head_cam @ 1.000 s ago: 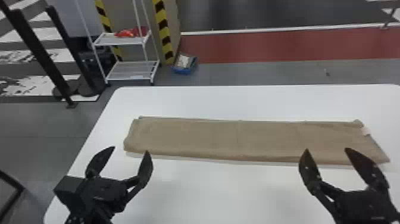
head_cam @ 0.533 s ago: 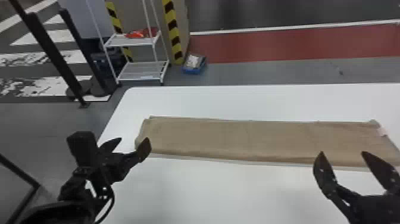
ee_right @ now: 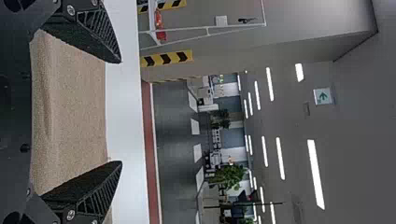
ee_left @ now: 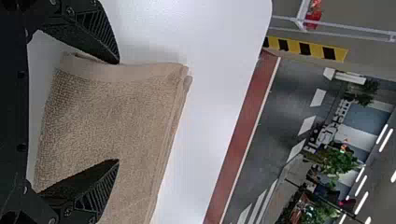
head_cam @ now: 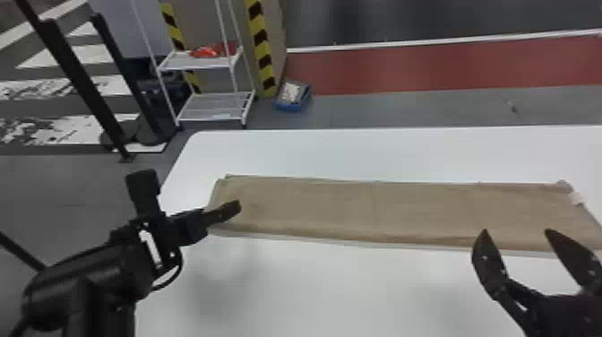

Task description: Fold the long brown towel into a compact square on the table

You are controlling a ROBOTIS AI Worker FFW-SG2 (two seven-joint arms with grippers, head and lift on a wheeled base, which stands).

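The brown towel (head_cam: 358, 210) lies as a long, narrow folded strip across the white table, a pale tag at its right end. Over the towel's left end in the head view is my left gripper (head_cam: 224, 212). In the left wrist view that left gripper (ee_left: 117, 112) is open, with the towel's end (ee_left: 107, 107) between and beyond its fingers, not gripped. My right gripper (head_cam: 517, 233) stands open at the towel's near edge, toward its right end. The right wrist view has the right gripper (ee_right: 122, 112) with fingers apart and the towel (ee_right: 70, 107) behind them.
The white table (head_cam: 313, 287) extends in front of and behind the towel. Beyond its far left corner stand a white shelf rack (head_cam: 210, 107) and a blue bin (head_cam: 292, 96) on the floor. Black posts (head_cam: 80, 80) rise at the left.
My left gripper has turned and swung from the near side of the table to the towel's left end. The head view has shifted left, so towel and right gripper appear farther right.
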